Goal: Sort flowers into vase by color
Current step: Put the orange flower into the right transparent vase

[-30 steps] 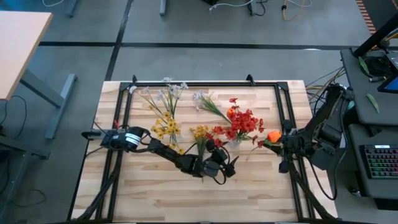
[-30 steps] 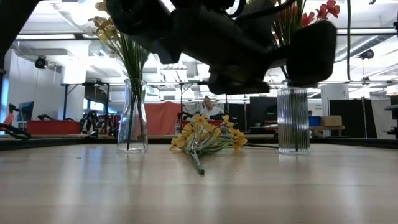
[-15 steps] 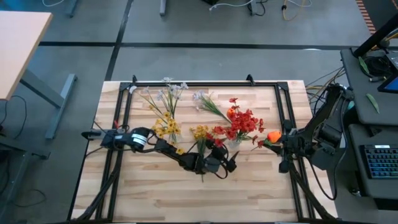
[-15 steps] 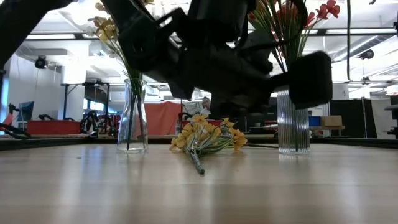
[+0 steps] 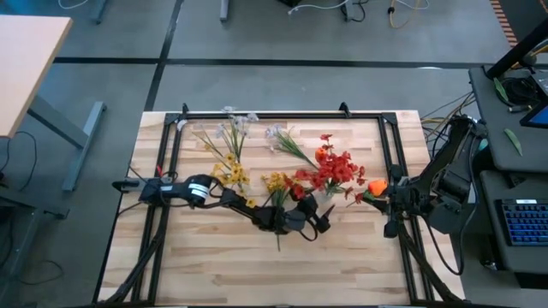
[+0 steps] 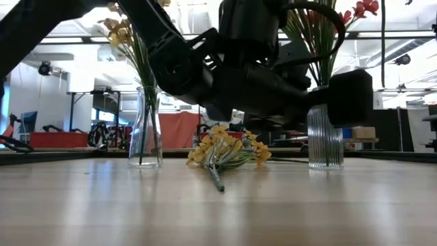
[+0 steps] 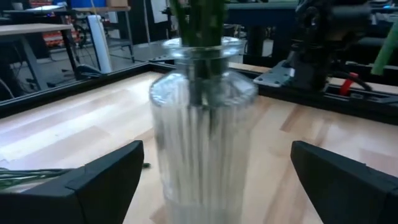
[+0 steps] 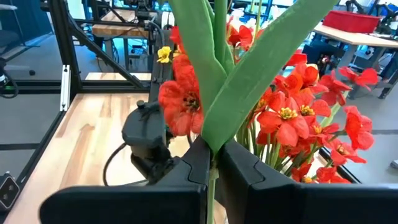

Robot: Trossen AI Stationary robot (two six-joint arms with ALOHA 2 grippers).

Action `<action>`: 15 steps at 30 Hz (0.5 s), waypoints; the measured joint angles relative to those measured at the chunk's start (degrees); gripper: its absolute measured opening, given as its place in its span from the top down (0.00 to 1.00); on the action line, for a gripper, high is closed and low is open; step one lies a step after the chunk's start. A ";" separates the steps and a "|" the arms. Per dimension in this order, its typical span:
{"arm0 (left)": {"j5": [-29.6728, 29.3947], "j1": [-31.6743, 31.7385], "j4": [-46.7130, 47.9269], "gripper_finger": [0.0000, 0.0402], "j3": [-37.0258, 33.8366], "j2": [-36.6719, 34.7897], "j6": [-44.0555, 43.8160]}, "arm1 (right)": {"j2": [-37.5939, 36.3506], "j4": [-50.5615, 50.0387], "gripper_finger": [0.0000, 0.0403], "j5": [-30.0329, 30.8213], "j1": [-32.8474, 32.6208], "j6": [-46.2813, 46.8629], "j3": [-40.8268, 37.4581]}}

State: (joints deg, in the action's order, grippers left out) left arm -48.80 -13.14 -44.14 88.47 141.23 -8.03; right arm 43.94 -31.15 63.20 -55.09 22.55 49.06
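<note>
A yellow spray (image 6: 224, 152) lies flat on the table just beside the left gripper (image 5: 318, 219), whose fingers are spread, stalk toward the table's front. Red flowers (image 5: 336, 168) stand upright in the ribbed glass vase (image 7: 202, 124) before that gripper. The right gripper (image 5: 370, 194) clamps an orange flower (image 5: 376, 186) by its green stem.

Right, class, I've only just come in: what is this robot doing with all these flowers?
It is sorting flowers into vases by colour. The left gripper, open, is above the table near a loose yellow bunch and faces the ribbed vase of red flowers. The right gripper, shut on an orange flower, waits at the table's right edge. Another vase already holds yellow flowers.
</note>
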 joint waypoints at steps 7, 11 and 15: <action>-0.09 1.07 0.02 0.05 -0.01 0.04 0.04 | 0.00 0.10 0.97 0.00 0.00 0.00 0.00; 0.22 1.26 0.02 0.10 -0.04 0.04 0.30 | 0.00 0.10 0.97 0.00 0.00 0.42 0.00; 0.28 1.26 0.04 0.16 -0.07 0.04 0.33 | 0.00 0.12 0.97 0.01 0.00 0.42 0.00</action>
State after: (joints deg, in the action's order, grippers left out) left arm -48.51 -11.88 -44.10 88.40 141.27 -7.70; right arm 43.94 -31.03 63.21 -55.09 22.96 49.06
